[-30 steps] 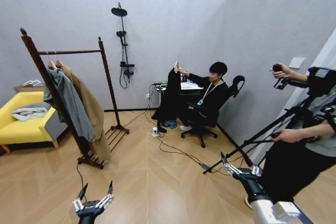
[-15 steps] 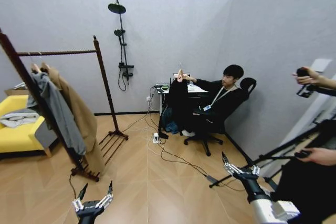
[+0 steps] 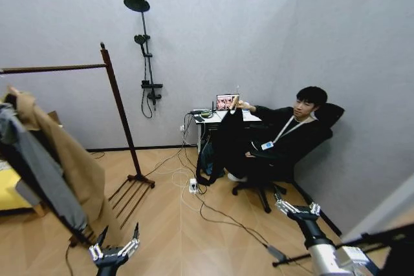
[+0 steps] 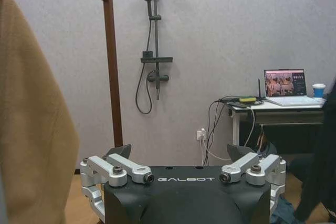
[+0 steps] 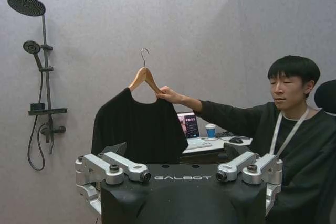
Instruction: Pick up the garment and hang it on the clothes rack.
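Note:
The garment is a black short top on a light wooden hanger. A seated person's hand holds it up in front of a desk across the room. In the right wrist view the garment hangs straight ahead, well beyond my right gripper. The clothes rack stands at the left, its dark wooden top rail carrying a tan coat and a grey garment. My left gripper is low at the front left, open and empty. My right gripper is at the front right, open and empty.
A tan coat and a grey garment hang on the rack's near end. A black shower stand is fixed on the back wall. Cables and a power strip lie on the wooden floor. A desk holds a laptop. A tripod leg crosses the front right.
The whole picture has shifted: the camera has moved nearer, so the rack sits farther left and the seated person farther right. Both grippers keep their pose. The garment stays held up.

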Robot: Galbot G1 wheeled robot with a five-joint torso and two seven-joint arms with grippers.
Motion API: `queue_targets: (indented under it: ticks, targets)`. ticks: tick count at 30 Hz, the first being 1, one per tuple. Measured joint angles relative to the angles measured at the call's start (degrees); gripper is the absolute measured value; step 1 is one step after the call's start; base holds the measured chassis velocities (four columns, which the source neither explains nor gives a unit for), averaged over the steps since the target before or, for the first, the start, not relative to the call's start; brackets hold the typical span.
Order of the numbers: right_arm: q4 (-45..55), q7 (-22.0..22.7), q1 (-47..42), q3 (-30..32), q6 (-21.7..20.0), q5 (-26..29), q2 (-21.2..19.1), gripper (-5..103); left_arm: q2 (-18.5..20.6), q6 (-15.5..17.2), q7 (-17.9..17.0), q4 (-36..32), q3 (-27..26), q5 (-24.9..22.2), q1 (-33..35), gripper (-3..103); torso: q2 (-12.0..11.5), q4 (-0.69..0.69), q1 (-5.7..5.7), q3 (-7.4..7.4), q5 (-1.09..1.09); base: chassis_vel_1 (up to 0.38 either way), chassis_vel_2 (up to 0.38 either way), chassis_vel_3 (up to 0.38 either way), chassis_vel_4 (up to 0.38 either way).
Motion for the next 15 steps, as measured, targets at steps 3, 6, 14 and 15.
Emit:
queue_targets:
  ticks: [3,6,14,15]
  targets:
    - [0.0,0.0,0.3,0.0,-0.1,0.0,-0.1,100,0.0,0.0,0.0,0.0,0.0,0.0,0.0,100,0.0,-0.01,0.01,0.01,-0.04,-0.344,0.361,0.363,-0.355]
    - [0.0,0.0,0.4,0.0,-0.2,0.0,-0.2,100,0.0,0.0,0.0,0.0,0.0,0.0,0.0,100,0.0,0.0,0.0,0.01,-0.02,-0.356,0.35,0.368,-0.359]
    - [0.3,0.1,0.2,0.0,-0.2,0.2,-0.2,100,0.0,0.0,0.0,0.0,0.0,0.0,0.0,100,0.0,0.0,0.02,0.01,-0.05,-0.354,0.359,0.358,-0.363]
    - [0.1,-0.4,0.5,0.0,0.6,0.2,-0.3,100,0.0,0.0,0.0,0.0,0.0,0.0,0.0,100,0.0,-0.02,0.01,0.01,-0.05,-0.336,0.381,0.351,-0.371]
